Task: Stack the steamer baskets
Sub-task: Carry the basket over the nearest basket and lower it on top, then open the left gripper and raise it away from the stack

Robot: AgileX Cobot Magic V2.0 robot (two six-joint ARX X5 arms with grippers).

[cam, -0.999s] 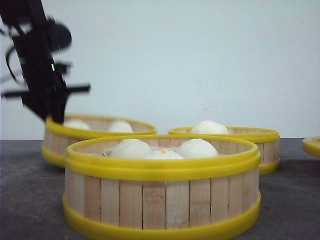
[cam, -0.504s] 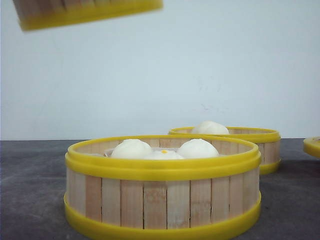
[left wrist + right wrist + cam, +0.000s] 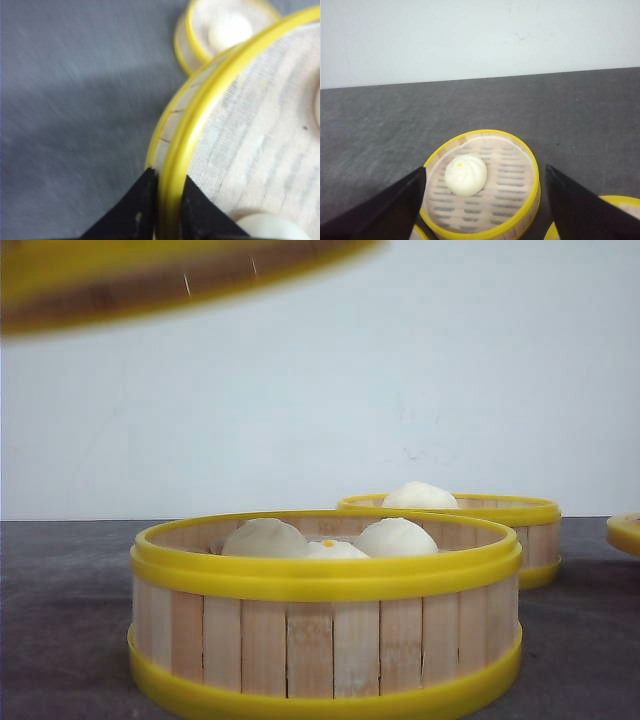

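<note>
The left gripper (image 3: 159,210) pinches the rim of a raised steamer basket (image 3: 150,280), likely for stacking on the front basket (image 3: 325,615); the right gripper (image 3: 482,210) hangs open.

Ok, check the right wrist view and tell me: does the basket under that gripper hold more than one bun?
No. The steamer basket between the open right gripper fingers holds a single white bun on its slatted floor.

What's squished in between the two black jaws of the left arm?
The glossy yellow top rim of a round wooden-slat steamer basket. The left gripper pinches its wall, one jaw inside and one outside; the left wrist view shows it.
</note>
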